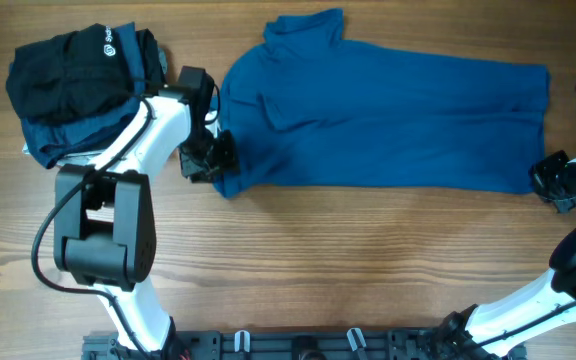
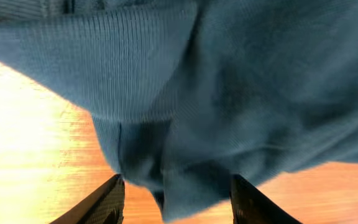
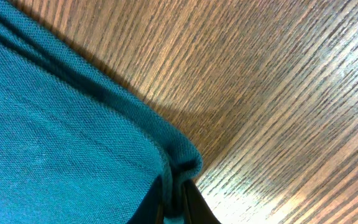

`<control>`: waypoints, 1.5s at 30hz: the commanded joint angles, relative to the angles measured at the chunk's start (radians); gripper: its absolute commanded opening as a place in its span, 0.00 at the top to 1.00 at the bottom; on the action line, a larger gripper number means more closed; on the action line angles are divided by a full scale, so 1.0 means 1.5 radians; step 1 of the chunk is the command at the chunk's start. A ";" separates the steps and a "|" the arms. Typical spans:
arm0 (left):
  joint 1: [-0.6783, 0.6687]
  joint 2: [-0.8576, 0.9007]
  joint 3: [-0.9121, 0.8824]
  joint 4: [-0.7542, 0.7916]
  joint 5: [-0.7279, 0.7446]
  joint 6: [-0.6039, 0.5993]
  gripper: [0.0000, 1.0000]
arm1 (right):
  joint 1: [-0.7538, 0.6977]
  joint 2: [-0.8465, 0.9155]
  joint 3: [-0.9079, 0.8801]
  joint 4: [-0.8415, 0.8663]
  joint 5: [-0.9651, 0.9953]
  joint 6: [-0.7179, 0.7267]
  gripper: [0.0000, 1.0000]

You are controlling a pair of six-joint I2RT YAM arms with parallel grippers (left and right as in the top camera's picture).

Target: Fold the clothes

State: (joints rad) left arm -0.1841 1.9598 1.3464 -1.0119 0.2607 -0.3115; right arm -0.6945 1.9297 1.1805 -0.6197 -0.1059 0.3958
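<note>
You are working on a wooden table (image 1: 318,260) with pale brown grain, and the blue shirt (image 1: 388,110) lies stretched across its far half. Take the shirt as your marker. It runs lengthwise from left to right, with the collar at its left end and the hem at its right end. A sleeve sticks out from the far edge near the collar.

Your left gripper (image 1: 218,158) sits at the near left corner of the shirt, right at the edge of the cloth. In the left wrist view its two dark fingers (image 2: 107,202) stand spread apart. A rounded bulge of blue cloth hangs between them without being squeezed, and a ribbed band of the shirt crosses above.

Your right gripper (image 1: 546,185) is at the near right corner of the shirt, at the hem. In the right wrist view its fingers (image 3: 194,208) are pressed together on the stitched corner of the hem, so it is pinching the shirt there. The rest of that corner lies flat on the wood.

Off the left end of the shirt, beyond your left arm, a black garment (image 1: 68,75) with a small white logo rests on top of a dark teal piece (image 1: 78,135). That pile is close to the shirt, and I cannot tell whether the two touch.
</note>
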 commanded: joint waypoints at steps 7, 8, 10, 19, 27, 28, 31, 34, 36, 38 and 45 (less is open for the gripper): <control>-0.003 0.006 -0.068 0.062 0.058 0.014 0.83 | 0.001 0.031 -0.007 0.001 0.025 -0.002 0.93; -0.002 0.006 -0.068 0.062 0.058 0.013 0.86 | 0.001 0.031 -0.007 0.001 0.025 -0.002 0.93; -0.002 0.006 -0.068 0.064 0.058 0.013 0.87 | 0.001 0.031 -0.007 0.001 0.025 -0.002 0.92; 0.040 0.006 -0.064 0.094 -0.111 0.013 0.96 | 0.001 0.031 -0.007 0.018 0.040 -0.050 0.96; 0.042 0.006 -0.064 0.137 -0.097 0.013 0.96 | 0.001 0.031 -0.007 0.038 0.055 -0.089 0.96; 0.041 0.006 -0.064 0.130 -0.092 0.013 0.96 | 0.001 0.031 -0.007 0.036 0.066 -0.090 0.96; 0.036 0.006 -0.064 0.113 -0.077 0.013 0.94 | 0.001 0.031 -0.007 0.027 0.094 -0.090 0.96; 0.027 0.006 -0.064 0.111 -0.048 0.013 0.89 | 0.001 0.030 -0.007 0.017 0.130 -0.089 0.95; 0.024 0.006 -0.064 0.113 -0.029 0.013 0.91 | 0.001 0.030 -0.007 0.013 0.147 -0.089 0.96; 0.021 0.006 -0.064 0.120 -0.027 0.013 0.96 | 0.001 0.030 -0.007 0.014 0.148 -0.089 0.96; 0.022 0.006 -0.063 0.182 -0.027 0.014 0.96 | 0.001 0.030 -0.007 0.008 0.169 -0.089 0.96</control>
State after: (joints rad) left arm -0.1497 1.9602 1.2518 -0.7776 0.2077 -0.2962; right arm -0.6785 1.9320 1.1843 -0.5865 0.0025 0.2821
